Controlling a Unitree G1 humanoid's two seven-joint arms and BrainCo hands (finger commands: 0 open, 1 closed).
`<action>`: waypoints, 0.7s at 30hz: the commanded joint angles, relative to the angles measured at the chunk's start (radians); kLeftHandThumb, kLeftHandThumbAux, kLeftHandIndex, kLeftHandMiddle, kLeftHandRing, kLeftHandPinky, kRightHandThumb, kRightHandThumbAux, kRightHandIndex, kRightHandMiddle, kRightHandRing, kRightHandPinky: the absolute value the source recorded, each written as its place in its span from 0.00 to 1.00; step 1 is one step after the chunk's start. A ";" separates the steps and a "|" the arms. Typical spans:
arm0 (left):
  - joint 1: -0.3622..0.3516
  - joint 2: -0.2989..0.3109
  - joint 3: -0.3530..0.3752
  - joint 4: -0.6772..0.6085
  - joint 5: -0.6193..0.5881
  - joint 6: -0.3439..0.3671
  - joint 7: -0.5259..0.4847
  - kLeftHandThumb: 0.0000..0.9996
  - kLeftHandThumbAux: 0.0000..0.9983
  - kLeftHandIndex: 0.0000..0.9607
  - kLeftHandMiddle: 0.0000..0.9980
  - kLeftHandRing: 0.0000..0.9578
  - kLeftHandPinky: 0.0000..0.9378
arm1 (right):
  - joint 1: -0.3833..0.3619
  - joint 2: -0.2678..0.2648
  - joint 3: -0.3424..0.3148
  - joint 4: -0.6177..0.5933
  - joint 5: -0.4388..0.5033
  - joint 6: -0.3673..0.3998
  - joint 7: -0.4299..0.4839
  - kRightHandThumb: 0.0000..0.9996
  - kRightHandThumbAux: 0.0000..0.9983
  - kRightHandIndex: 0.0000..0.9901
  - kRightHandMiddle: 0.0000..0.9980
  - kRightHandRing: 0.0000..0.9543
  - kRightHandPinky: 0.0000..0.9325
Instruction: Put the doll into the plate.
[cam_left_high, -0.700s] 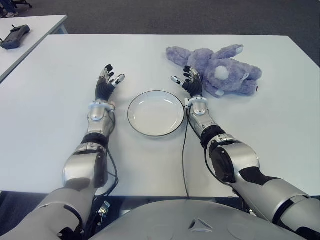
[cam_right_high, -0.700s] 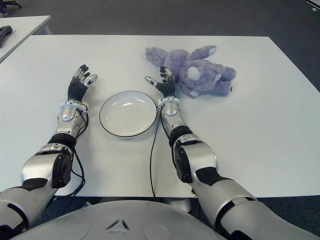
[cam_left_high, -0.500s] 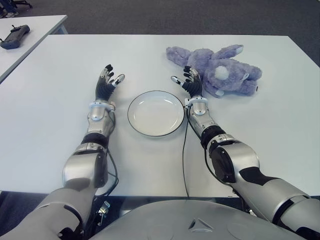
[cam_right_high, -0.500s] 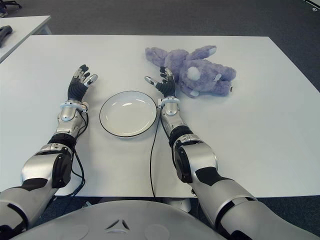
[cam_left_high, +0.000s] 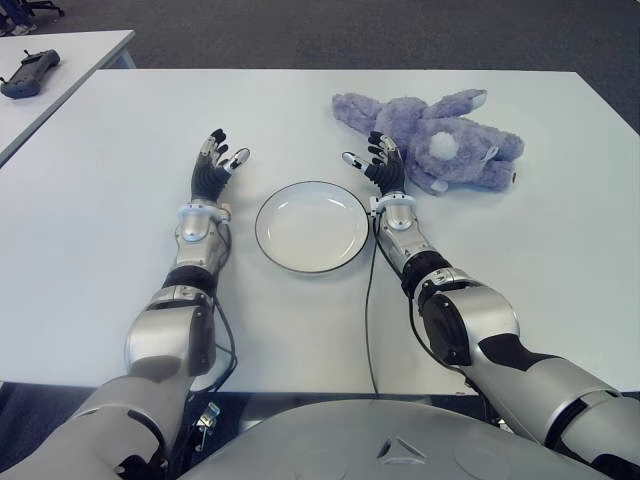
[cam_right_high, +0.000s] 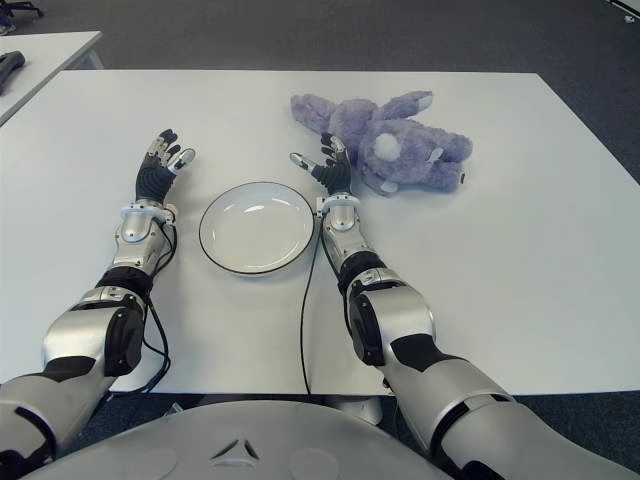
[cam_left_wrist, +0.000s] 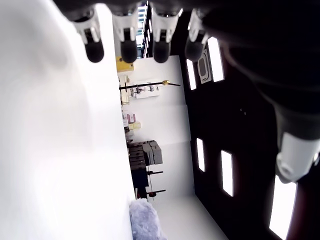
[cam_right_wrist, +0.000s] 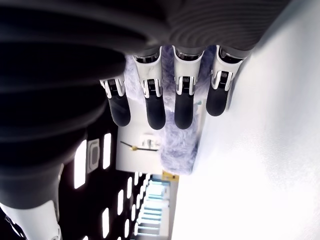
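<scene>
White table (cam_left_high: 120, 240) – dark carpet (cam_left_high: 300, 30) beyond, doll (cam_left_high: 440, 140), plate (cam_left_high: 311, 226), right hand (cam_left_high: 380, 165), left hand (cam_left_high: 213, 165) – both spread, empty

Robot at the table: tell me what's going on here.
Nothing is being held yet. The robot's right hand is open, fingers spread, just short of the purple plush doll, which lies on the white table beyond the plate and to the right of it. The plate is empty and sits between the two hands. The left hand is open too, showing to the left of the plate.
</scene>
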 joint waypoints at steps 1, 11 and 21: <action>0.262 -0.130 -0.036 0.170 0.034 0.057 0.012 0.00 0.54 0.00 0.00 0.00 0.00 | 0.187 0.139 -0.028 0.109 0.033 0.104 0.010 0.00 0.71 0.14 0.16 0.15 0.13; 0.265 -0.128 -0.035 0.169 0.032 0.058 -0.003 0.00 0.53 0.00 0.00 0.00 0.00 | 0.180 0.150 -0.031 0.105 0.038 0.088 0.010 0.00 0.70 0.15 0.17 0.15 0.13; 0.267 -0.127 -0.041 0.168 0.037 0.057 0.001 0.00 0.52 0.00 0.00 0.00 0.00 | 0.160 0.171 -0.041 0.098 0.058 0.041 0.027 0.00 0.67 0.13 0.17 0.16 0.14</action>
